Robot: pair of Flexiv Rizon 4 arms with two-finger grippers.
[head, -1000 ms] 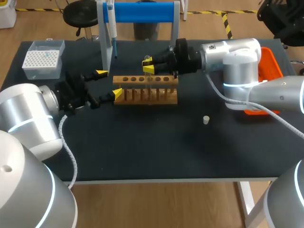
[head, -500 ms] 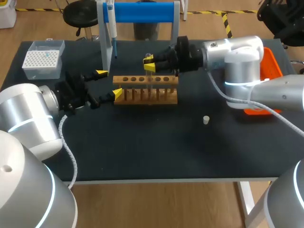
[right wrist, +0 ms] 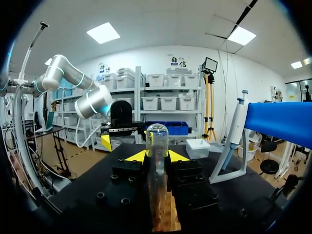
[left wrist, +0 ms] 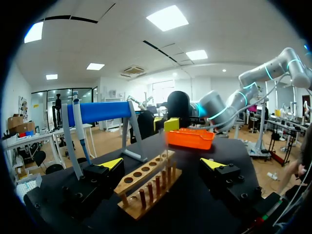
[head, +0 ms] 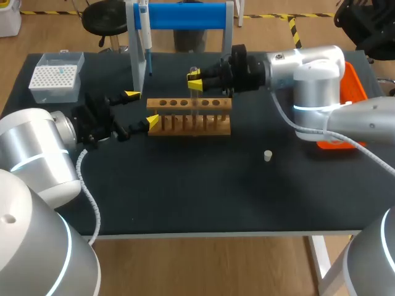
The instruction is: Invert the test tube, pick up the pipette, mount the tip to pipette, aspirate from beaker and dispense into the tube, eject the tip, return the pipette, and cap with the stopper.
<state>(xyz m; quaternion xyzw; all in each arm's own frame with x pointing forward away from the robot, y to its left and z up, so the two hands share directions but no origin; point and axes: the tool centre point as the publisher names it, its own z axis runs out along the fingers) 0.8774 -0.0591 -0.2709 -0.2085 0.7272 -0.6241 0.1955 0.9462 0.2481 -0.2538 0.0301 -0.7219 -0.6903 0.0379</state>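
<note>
- The clear glass test tube [right wrist: 157, 141] is pinched between the yellow-tipped fingers of the right gripper [head: 194, 82], one finger on each side of it.
- The tube is held upright with its rounded closed end upward, directly over the wooden test tube rack [head: 197, 123]; whether its lower end is clear of the rack cannot be told.
- The left gripper [head: 141, 107] is spread wide at the rack's left end, which lies beyond and below its fingertips.
- The small white stopper [head: 268, 156] is seen standing alone on the black table [head: 197, 197], well apart from the rack.
- The blue and white pipette [head: 145, 40] is hung on the blue-barred stand [head: 185, 15] behind the rack.
- The clear box of pipette tips [head: 57, 77] is placed at the table's far left corner.
</note>
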